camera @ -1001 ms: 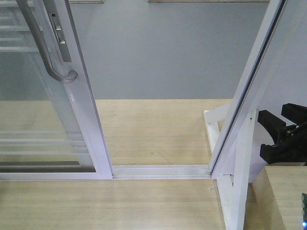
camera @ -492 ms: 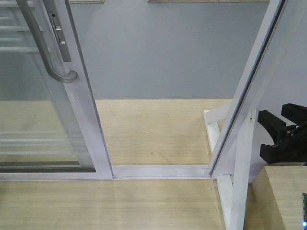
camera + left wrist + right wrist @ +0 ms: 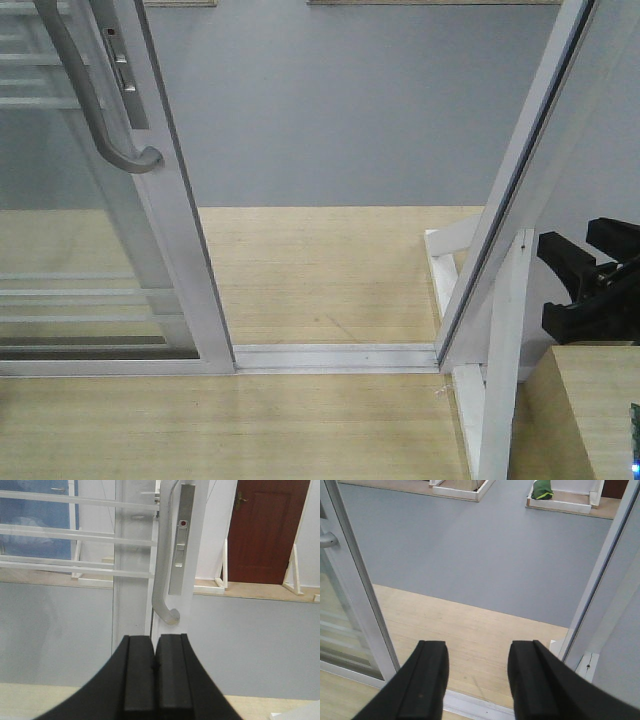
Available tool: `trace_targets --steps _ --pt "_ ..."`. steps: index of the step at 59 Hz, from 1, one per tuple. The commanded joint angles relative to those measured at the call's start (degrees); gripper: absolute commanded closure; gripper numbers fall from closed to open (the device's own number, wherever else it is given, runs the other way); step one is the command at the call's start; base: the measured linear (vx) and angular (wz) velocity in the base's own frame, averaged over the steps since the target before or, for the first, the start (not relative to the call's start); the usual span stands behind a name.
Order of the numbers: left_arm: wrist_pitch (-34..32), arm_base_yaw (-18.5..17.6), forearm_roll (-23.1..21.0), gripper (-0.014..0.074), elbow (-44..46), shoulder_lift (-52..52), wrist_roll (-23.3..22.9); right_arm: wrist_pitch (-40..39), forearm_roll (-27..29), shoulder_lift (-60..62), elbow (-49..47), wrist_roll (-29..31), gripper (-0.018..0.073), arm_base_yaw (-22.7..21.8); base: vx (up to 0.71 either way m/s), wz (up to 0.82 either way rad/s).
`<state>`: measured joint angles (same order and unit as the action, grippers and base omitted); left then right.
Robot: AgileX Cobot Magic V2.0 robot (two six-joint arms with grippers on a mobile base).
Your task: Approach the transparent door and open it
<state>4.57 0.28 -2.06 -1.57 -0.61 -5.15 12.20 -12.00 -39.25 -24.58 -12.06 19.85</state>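
Your transparent door point(image 3: 150, 250) stands at the left of the opening, slid aside from the white door-frame post point(image 3: 520, 180), with the floor track point(image 3: 335, 357) bare between them. Its curved handle point(image 3: 162, 565) hangs just above and ahead of your left hand point(image 3: 155, 677), whose fingers are pressed together on nothing. Your right hand point(image 3: 477, 682) is half open, empty, at the far right, beyond the white door-frame post.
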Motion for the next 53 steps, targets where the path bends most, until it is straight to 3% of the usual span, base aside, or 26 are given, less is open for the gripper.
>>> trace_targets --steps 1,38,42,46,53 --pt "-3.65 -0.39 -0.53 0.0603 -1.73 -0.31 -1.05 -3.85 -0.56 -0.01 -1.74 0.42 0.0201 -0.25 0.0 0.0" --pt "-3.65 -0.39 -0.53 0.0603 -1.73 -0.2 -0.99 -3.59 -0.56 0.7 -1.43 0.42 0.0201 -0.37 0.0 0.0" --pt "-3.65 -0.39 -0.53 0.0603 -1.73 -0.2 -0.99 -1.95 -1.81 3.33 -1.11 0.93 0.0201 -2.39 0.0 0.0" --pt "-3.65 -0.39 -0.53 0.0602 -1.73 -0.2 -0.99 -1.51 0.59 6.96 0.06 0.93 0.0201 -5.23 0.0 0.0" --pt "-3.65 -0.33 -0.53 0.0603 -1.73 -0.2 -0.99 -1.14 2.99 15.87 4.34 0.93 0.0217 -13.63 0.0 0.0"
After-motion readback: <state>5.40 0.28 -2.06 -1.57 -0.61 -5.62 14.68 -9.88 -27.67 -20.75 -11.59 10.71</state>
